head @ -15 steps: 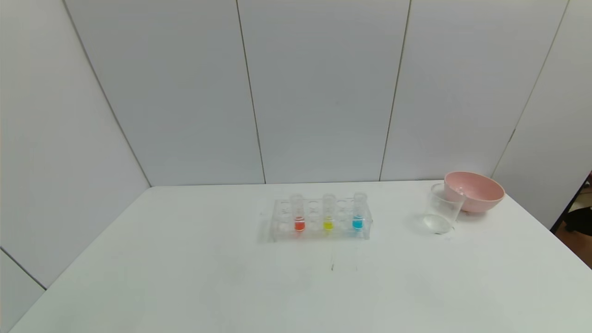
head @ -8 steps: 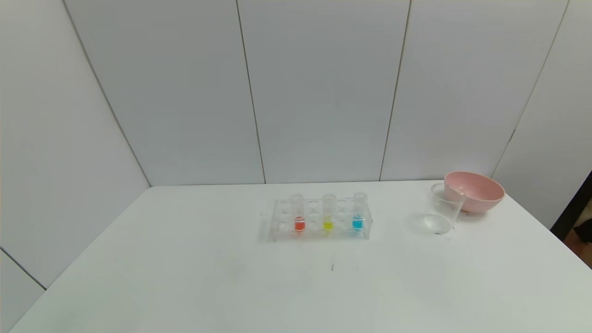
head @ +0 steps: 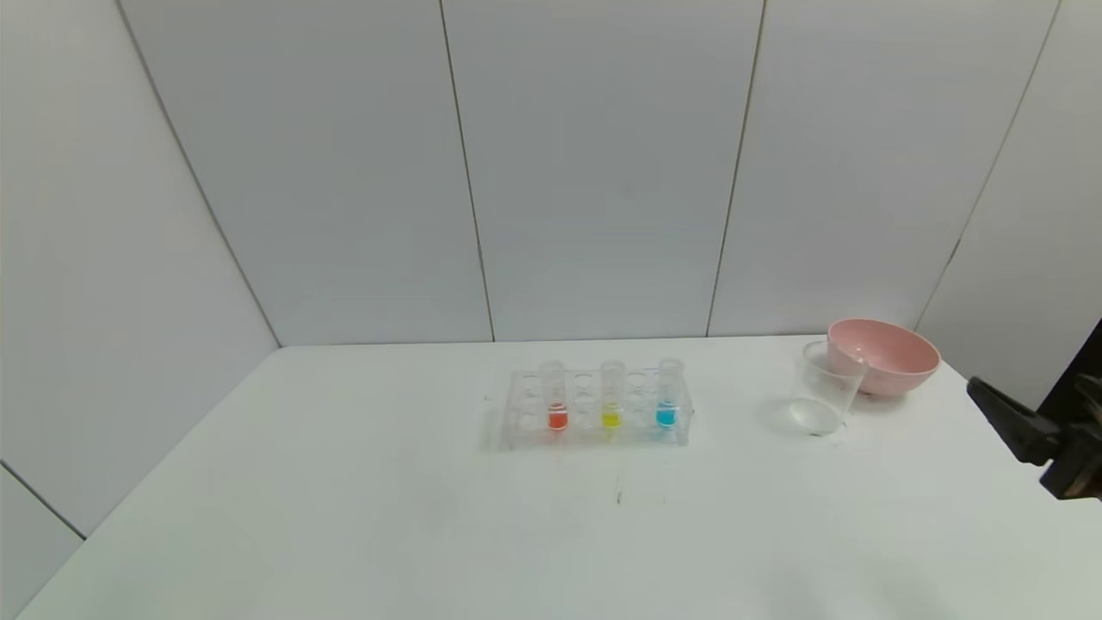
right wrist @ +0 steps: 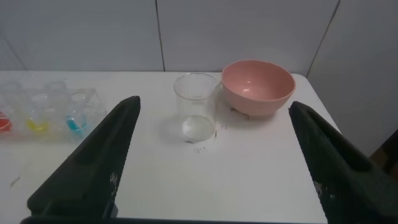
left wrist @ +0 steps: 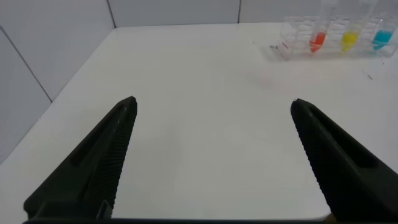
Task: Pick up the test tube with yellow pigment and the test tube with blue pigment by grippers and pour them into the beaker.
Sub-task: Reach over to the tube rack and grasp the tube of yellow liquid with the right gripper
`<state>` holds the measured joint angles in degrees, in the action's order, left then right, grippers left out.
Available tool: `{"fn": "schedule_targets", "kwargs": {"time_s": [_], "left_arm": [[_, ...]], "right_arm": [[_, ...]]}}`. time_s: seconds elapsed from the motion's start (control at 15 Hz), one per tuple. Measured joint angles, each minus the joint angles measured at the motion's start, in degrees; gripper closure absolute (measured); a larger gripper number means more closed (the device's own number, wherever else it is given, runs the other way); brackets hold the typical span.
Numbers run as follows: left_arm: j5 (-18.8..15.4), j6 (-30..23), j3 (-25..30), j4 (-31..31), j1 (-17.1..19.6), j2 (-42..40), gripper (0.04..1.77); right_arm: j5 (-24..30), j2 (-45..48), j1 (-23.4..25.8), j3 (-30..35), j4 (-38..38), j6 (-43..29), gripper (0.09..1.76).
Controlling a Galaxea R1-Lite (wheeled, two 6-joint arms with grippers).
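The test tube with yellow pigment point(head: 611, 405) and the test tube with blue pigment point(head: 667, 400) stand upright in a clear rack point(head: 519, 424) at the table's middle. The empty beaker point(head: 826, 389) stands to the right of the rack. My right gripper point(head: 1020, 424) is at the table's right edge, open and empty, well short of the beaker point(right wrist: 197, 106). In the right wrist view its jaws point(right wrist: 214, 102) stand wide apart. My left gripper point(left wrist: 212, 101) is open and empty over the table's left part, far from the tubes point(left wrist: 349, 38). It is out of the head view.
A red-liquid tube point(head: 557, 405) stands in the rack's left part. A pink bowl point(head: 887, 357) sits just behind and to the right of the beaker, touching or almost touching it. White wall panels close the back and left sides.
My right gripper has come into the head view from the right edge. The tubes, rack, beaker and bowl have not moved.
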<state>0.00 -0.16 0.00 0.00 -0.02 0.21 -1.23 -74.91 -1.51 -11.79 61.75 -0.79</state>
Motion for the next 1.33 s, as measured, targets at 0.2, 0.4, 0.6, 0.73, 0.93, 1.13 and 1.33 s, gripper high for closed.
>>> {"fn": "schedule_targets", "kwargs": {"time_s": [0.2,0.4,0.6,0.73,0.93,1.13,1.33], "left_arm": [[0.0,0.0,0.0,0.0,0.0,0.0,0.05],[0.0,0.0,0.0,0.0,0.0,0.0,0.05],[0.0,0.0,0.0,0.0,0.0,0.0,0.05],[0.0,0.0,0.0,0.0,0.0,0.0,0.05],[0.0,0.0,0.0,0.0,0.0,0.0,0.05],[0.0,0.0,0.0,0.0,0.0,0.0,0.05],[0.0,0.0,0.0,0.0,0.0,0.0,0.05]], "right_arm": [[-5.6,-8.9,-4.4,-0.6,7.3,-0.3,0.14],[-13.1,-14.1,-12.3,-0.8,9.0,-1.0,0.14],[-23.4,-17.7,-23.1,-2.0,9.3,-3.7,0.14],[-30.5,-20.8,-31.0,-3.8,10.3,-5.9,0.14],[-37.7,-26.7,-39.9,-9.9,11.4,-7.1,0.14],[-39.6,-31.9,-44.5,-15.7,11.3,-7.1,0.14],[-42.5,-36.7,-48.2,-21.0,10.9,-7.0,0.14]]}}
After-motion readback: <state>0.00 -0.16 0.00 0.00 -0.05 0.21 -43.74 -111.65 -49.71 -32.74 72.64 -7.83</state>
